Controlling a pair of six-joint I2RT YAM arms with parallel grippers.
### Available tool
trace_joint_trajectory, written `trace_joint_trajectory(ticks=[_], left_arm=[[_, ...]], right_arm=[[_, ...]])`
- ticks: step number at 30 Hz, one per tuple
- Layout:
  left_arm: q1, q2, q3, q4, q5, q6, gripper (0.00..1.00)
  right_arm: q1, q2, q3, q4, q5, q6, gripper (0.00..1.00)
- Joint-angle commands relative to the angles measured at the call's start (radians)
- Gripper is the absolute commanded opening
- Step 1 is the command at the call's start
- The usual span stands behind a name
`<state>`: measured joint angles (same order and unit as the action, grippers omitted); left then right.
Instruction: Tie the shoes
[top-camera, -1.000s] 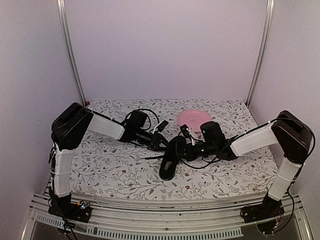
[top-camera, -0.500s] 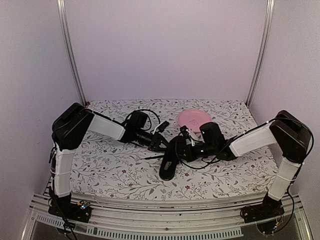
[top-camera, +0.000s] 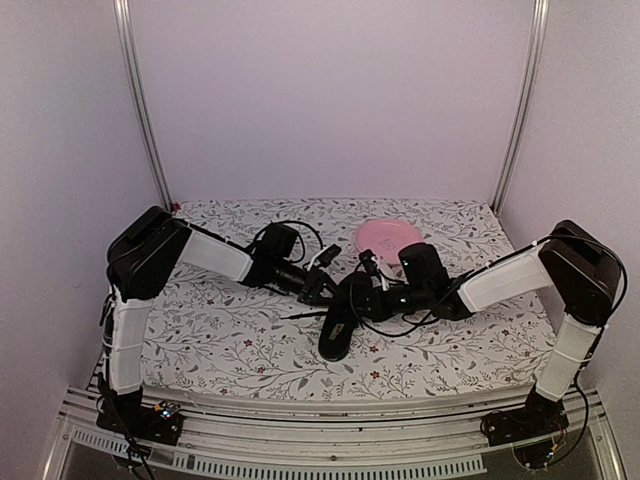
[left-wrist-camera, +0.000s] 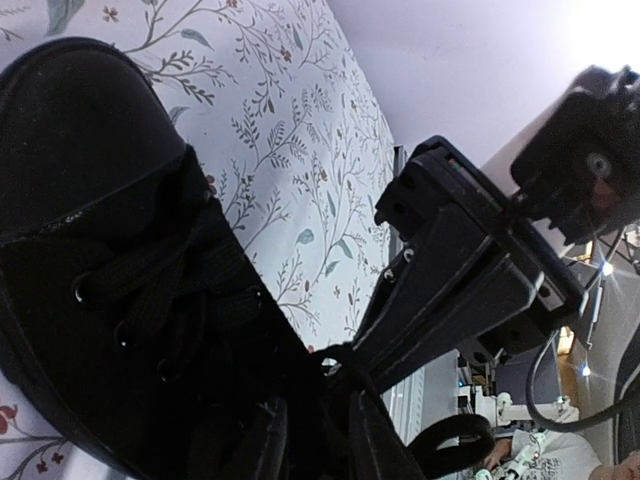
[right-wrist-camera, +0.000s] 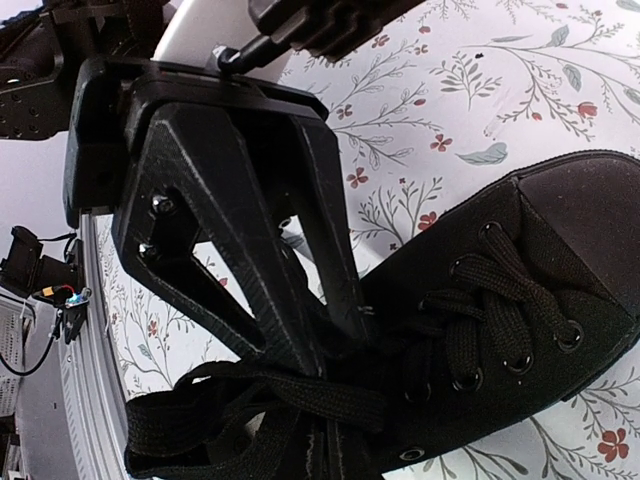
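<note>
The single black shoe (top-camera: 338, 335) lies on the flowered cloth, its heel toward the near edge. Both grippers meet over its laced top. In the left wrist view the shoe (left-wrist-camera: 100, 230) fills the left side, and my left gripper (left-wrist-camera: 320, 405) is closed to a narrow gap on a black lace at the knot. My right gripper (right-wrist-camera: 315, 440) is shut, with a lace band (right-wrist-camera: 300, 385) crossing its tips and a loop trailing left. From above, the left gripper (top-camera: 325, 290) and right gripper (top-camera: 362, 297) almost touch.
A pink plate (top-camera: 388, 237) sits behind the right wrist, near the back of the table. Black cables loop beside both wrists. White walls and metal posts close in the sides and back.
The right wrist has stayed in place. The shoe has stayed where it was, and both grips look the same.
</note>
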<state>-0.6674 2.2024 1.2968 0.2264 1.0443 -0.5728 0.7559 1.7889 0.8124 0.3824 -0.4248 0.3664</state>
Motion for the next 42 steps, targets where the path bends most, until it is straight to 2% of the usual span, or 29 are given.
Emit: trace_joint_trajectory(ticks=[1,6,12,17,21,33,39,42], left_arm=[[-0.016,0.025,0.037,-0.021,0.01,0.025,0.22],[-0.018,0.025,0.038,-0.024,0.013,0.034,0.22],[-0.017,0.028,0.038,-0.023,0.019,0.032,0.16],[-0.02,0.025,0.037,-0.016,0.023,0.029,0.3],[-0.02,0.028,0.038,-0.013,0.027,0.027,0.3],[-0.017,0.032,0.027,0.009,0.036,0.012,0.01],[-0.007,0.007,-0.016,0.101,0.026,-0.041,0.0],[0.006,-0.016,-0.038,0.123,-0.006,-0.05,0.0]], right_arm=[[0.005,0.017,0.026,0.01,-0.003,0.005,0.03],[0.005,0.028,0.037,0.008,-0.005,0.005,0.03],[0.005,0.041,0.049,0.004,-0.002,0.008,0.03],[0.005,0.05,0.055,0.002,-0.003,0.011,0.03],[0.005,0.053,0.059,0.0,-0.003,0.01,0.03],[0.004,0.048,0.054,0.0,0.009,0.011,0.03],[0.005,0.037,0.044,-0.001,0.019,0.012,0.03],[0.004,0.012,0.023,-0.001,0.03,0.008,0.11]])
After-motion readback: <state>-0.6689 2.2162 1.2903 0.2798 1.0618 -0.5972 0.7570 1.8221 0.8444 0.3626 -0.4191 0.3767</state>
